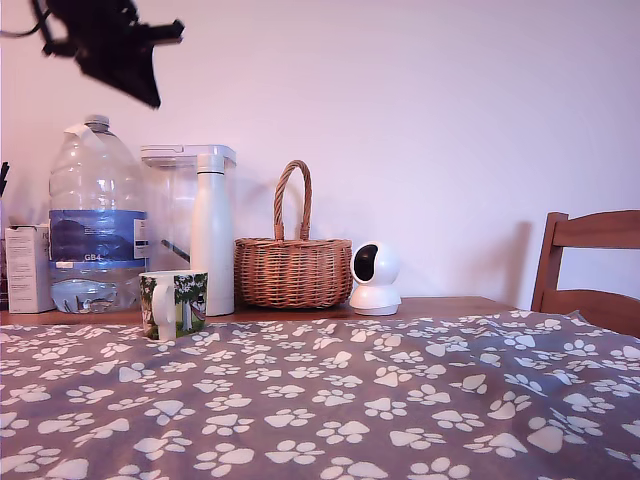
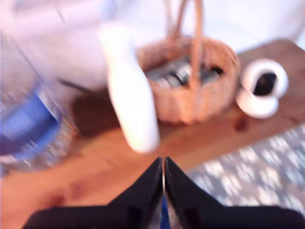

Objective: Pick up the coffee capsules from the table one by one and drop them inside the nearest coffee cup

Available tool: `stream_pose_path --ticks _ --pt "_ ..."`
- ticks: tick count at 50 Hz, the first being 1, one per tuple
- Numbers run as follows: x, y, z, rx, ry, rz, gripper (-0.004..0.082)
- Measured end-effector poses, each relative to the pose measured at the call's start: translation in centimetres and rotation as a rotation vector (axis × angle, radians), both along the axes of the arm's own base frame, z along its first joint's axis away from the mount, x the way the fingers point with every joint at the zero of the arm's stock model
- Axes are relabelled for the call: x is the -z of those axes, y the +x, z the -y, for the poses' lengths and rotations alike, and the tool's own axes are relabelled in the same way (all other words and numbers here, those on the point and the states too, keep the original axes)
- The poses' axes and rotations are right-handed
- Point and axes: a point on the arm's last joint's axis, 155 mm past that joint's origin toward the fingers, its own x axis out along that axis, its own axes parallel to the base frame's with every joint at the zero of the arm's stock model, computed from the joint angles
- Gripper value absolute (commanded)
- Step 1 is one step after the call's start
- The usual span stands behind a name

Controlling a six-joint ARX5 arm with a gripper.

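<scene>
Paw-print cloth covers my surface (image 1: 330, 400); the tree-printed mug (image 1: 174, 304) stands near its back edge at the exterior view's left. My tool (image 2: 163, 179) hangs high above it, jaws pressed together, nothing between them.

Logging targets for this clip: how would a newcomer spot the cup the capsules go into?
Start at the big clear water jug at the exterior view's left. Just to its right stands a tall white bottle. The cup sits in front of that bottle, at the cloth's edge: short, white-handled, with a green tree picture round it.
</scene>
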Motion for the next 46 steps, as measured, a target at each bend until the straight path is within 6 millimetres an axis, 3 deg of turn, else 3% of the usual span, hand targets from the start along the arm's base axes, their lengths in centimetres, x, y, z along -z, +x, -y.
stream_pose_path --ticks 7,21,37,46 --pt "0.7 -2.4 -0.4 0.004 -0.009 0.027 -0.0014" --pt "-2.2 -7.4 -1.4 -0.013 -0.075 0.159 -0.0014" --pt "5.0 -10.6 -2.0 -0.038 -0.092 0.035 -0.0014" --pt "5.8 -12.2 -2.3 -0.049 -0.115 0.032 -0.0014"
